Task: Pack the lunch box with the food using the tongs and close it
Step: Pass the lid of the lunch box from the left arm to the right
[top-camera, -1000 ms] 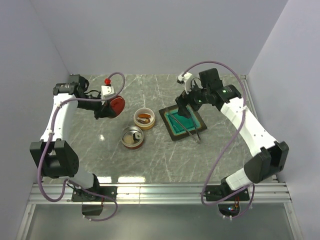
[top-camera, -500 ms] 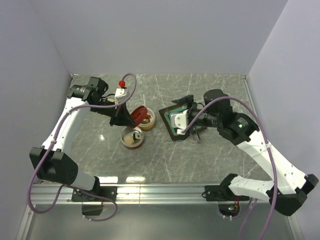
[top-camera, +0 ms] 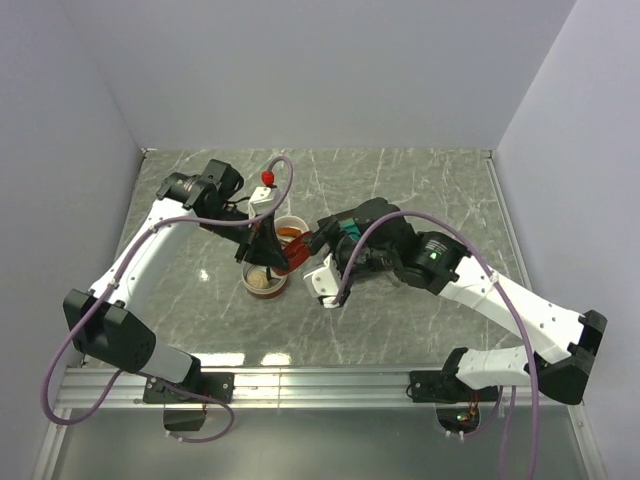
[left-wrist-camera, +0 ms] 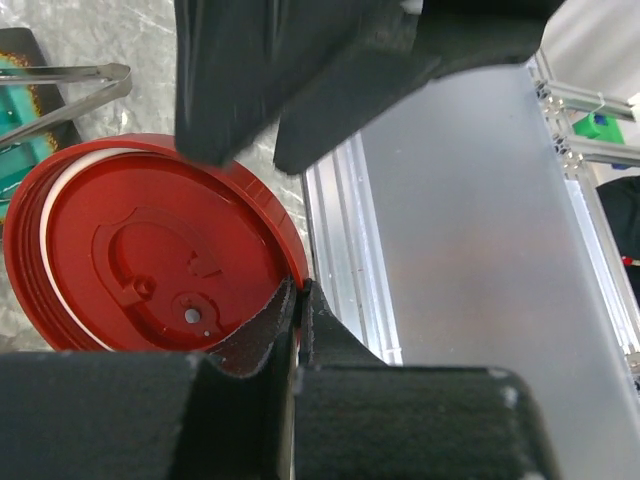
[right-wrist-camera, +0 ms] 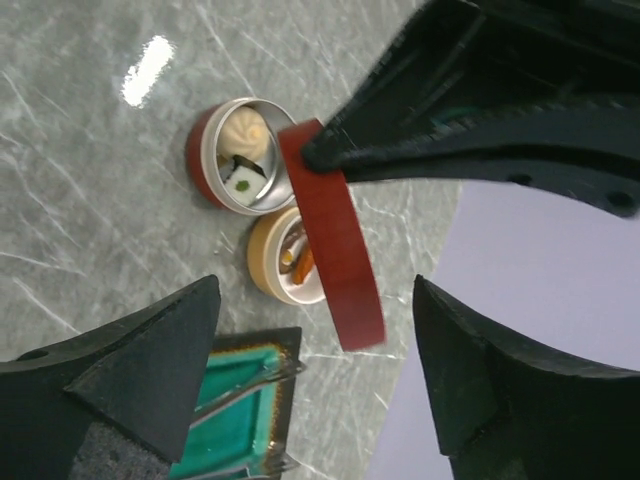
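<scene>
Food [right-wrist-camera: 243, 126] fills 2 tins: pale round piece [right-wrist-camera: 248, 132] and white cube [right-wrist-camera: 240, 181] in the nearer red tin [right-wrist-camera: 203, 160], orange-red oblong [right-wrist-camera: 303, 263] in the tan tin [right-wrist-camera: 261, 260]. Above, left gripper [left-wrist-camera: 298, 296] clamps the red lid [left-wrist-camera: 140, 250] by its rim; right gripper [right-wrist-camera: 315, 330] gapes empty beside it. Beyond, the tongs [left-wrist-camera: 70, 82] lie on the teal tray [right-wrist-camera: 235, 410].

The lid [right-wrist-camera: 335, 240], pinched at its rim by the left gripper [left-wrist-camera: 297, 298], hangs edge-on over the bowl [right-wrist-camera: 285, 278] and just beside the box [right-wrist-camera: 235, 155], blocking descent there. The box mouth stays exposed. The right arm [top-camera: 430, 262] covers most of the tray [right-wrist-camera: 235, 420], where the tongs [left-wrist-camera: 80, 80] lie. Bare table [top-camera: 190, 270] lies left of the box.
</scene>
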You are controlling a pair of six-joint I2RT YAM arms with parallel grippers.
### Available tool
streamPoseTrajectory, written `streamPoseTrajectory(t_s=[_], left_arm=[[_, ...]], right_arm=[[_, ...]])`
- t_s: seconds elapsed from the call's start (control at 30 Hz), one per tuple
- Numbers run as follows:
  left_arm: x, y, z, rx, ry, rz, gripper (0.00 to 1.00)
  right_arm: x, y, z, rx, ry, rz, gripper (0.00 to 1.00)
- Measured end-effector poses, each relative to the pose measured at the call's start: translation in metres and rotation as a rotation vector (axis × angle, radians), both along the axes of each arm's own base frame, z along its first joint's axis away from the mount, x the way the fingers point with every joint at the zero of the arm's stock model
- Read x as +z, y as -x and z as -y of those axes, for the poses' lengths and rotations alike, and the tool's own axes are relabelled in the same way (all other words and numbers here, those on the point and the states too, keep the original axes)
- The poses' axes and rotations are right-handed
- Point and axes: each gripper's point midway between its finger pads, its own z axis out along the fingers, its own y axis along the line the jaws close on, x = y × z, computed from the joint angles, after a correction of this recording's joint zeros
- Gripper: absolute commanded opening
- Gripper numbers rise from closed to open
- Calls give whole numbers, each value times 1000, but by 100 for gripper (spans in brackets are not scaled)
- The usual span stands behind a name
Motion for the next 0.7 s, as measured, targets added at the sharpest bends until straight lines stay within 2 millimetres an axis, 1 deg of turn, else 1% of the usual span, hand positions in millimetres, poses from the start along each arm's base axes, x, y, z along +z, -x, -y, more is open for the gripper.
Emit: streamPoseTrajectory(t_s=[0.03, 0.13, 0.23, 0.3, 0.4, 0.43, 0.5, 0.6, 0.7], left_arm=[[0, 0, 0, -1, 3, -4, 0], [0, 0, 2, 1, 7, -32, 0], [-2, -2, 3, 2, 2, -55, 0], [-4, -3, 4, 2, -1, -63, 0], [-3, -3, 4, 2, 3, -65, 0], [-3, -3, 4, 1, 4, -65, 0], [-2, -2, 5, -3, 11, -66, 0], [-1, 1, 7, -15, 17, -68, 0], [-1, 7, 11, -39, 16, -69, 0]], right_arm=[[-2, 1, -2, 5, 6, -4, 78], [-10, 4, -8, 8, 27, -17, 68], [-14, 4, -11, 0, 41, -24, 64], [-15, 2, -12, -17, 52, -30, 65], [-19, -3, -11, -61, 64, -46, 72], [-20, -4, -10, -76, 68, -51, 77], [-22, -7, -8, -100, 70, -56, 80], [-26, -7, -5, -118, 71, -58, 81], [-27, -8, -3, -132, 75, -65, 77]])
